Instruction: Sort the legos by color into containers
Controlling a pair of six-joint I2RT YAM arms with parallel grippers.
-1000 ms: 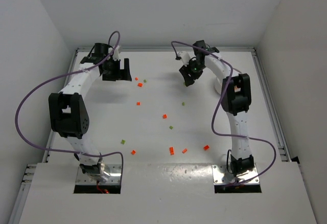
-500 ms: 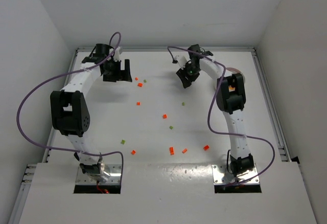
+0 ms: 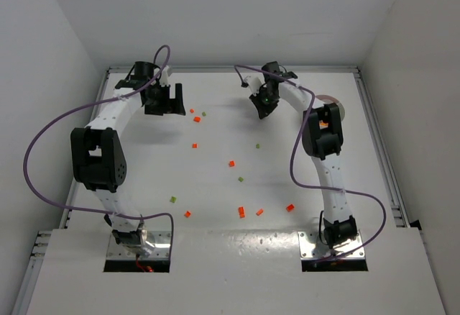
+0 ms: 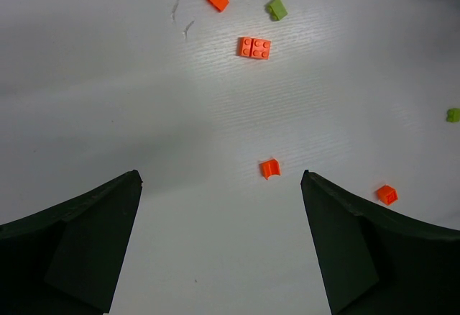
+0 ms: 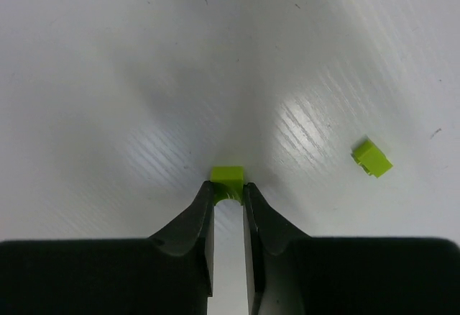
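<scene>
Green and, I judge, light, hard and slick, the brick [image 5: 228, 176] is pinched by its sides at the very tips of my right pincer [image 5: 228, 194] over the far table [image 5: 108, 78], while my left pincer [image 4: 221, 178] hangs spread.

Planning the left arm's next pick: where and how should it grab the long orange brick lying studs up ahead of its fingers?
Pinch the long orange brick across its narrow width, on the two long smooth sides, coming straight down. It lies flat, studs up, with bare table along both long sides.
</scene>
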